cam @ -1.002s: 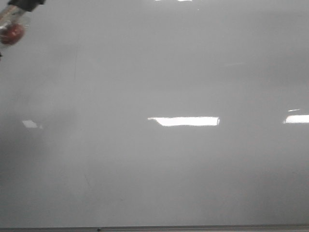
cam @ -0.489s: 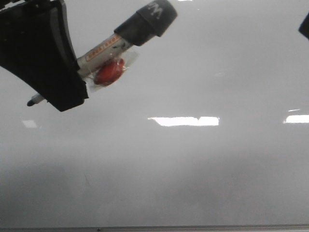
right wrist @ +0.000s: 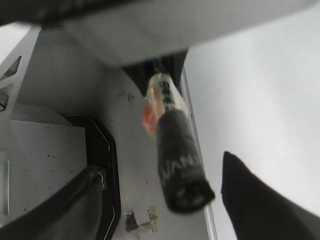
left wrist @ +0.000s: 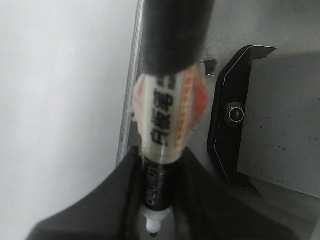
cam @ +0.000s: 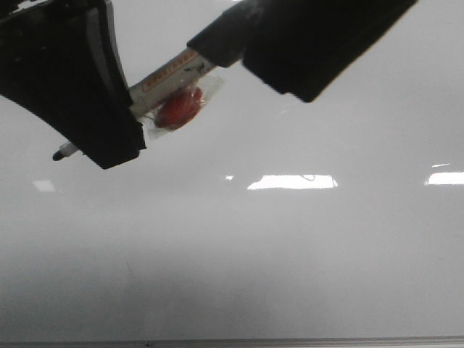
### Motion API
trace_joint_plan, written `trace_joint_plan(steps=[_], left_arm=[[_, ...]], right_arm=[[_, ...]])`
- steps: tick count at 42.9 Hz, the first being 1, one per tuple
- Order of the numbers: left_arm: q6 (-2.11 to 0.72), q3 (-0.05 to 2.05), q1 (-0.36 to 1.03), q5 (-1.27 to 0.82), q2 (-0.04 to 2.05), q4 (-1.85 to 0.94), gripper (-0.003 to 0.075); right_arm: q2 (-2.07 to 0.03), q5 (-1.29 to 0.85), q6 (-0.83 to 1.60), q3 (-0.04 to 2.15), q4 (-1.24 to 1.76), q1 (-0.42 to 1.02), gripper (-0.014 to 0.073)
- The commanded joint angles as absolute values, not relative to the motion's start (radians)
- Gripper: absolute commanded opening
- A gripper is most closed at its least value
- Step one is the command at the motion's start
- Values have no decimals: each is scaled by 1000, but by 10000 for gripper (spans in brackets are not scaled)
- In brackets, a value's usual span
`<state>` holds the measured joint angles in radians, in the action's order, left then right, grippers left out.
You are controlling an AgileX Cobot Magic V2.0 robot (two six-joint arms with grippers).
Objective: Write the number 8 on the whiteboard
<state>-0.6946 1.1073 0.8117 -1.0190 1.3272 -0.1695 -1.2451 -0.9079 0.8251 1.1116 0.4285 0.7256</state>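
Observation:
The whiteboard (cam: pixel 290 254) fills the front view; no number 8 shows on it. My left gripper (cam: pixel 109 138) at the upper left is shut on a whiteboard marker (cam: pixel 174 69) with a white label and a red patch under clear tape. The marker's bare tip (cam: pixel 59 154) pokes out to the left, above the board. In the left wrist view the fingers clamp the marker (left wrist: pixel 167 115) near its tip. My right gripper (cam: pixel 268 58) is open around the marker's black end (right wrist: pixel 182 185), with its fingers (right wrist: pixel 260 210) on either side and apart from it.
Bright rectangular light reflections (cam: pixel 292 182) lie on the board. The board's thin grey frame edge (cam: pixel 290 339) runs along the bottom of the front view. A grey plate with a black rim (left wrist: pixel 225 140) lies beside the board; it also shows in the right wrist view (right wrist: pixel 102 175).
The left gripper came in from the upper left with the marker and has shifted slightly right. The right gripper entered from the upper right and now straddles the marker's black end.

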Motion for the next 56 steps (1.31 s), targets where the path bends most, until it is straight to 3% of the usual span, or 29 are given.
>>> trace_joint_plan(steps=[1,5,14,21,26,30,35,47,56], left_arm=[[-695,1141,821,-973,1302,-194,-21],[-695,1141,821,-973,1302,-194,-20],[-695,1141,821,-971,1302,-194,-20],[-695,1141,821,-971,1302,-194,-16],[-695,1141,821,-971,1302,-194,122],[-692,1141,813,-971,1298,-194,304],[-679,1141,777,-971,1270,-194,423],[-620,1121,617,-943,1091,-204,429],[-498,1007,435,-854,958,-204,429]], right_arm=[[-1257,-825,837,1160,488,737,518],[-1276,-808,837,1166,494,737,490],[-1286,-803,837,1166,495,737,247],[-1286,-806,837,1166,495,737,106],[-1286,-808,837,1166,495,737,31],[-1286,-811,837,1166,494,735,-6],[-1275,-816,836,1166,469,729,-53],[-1172,-878,709,1166,341,611,-60],[-1000,-902,148,1138,47,427,-60]])
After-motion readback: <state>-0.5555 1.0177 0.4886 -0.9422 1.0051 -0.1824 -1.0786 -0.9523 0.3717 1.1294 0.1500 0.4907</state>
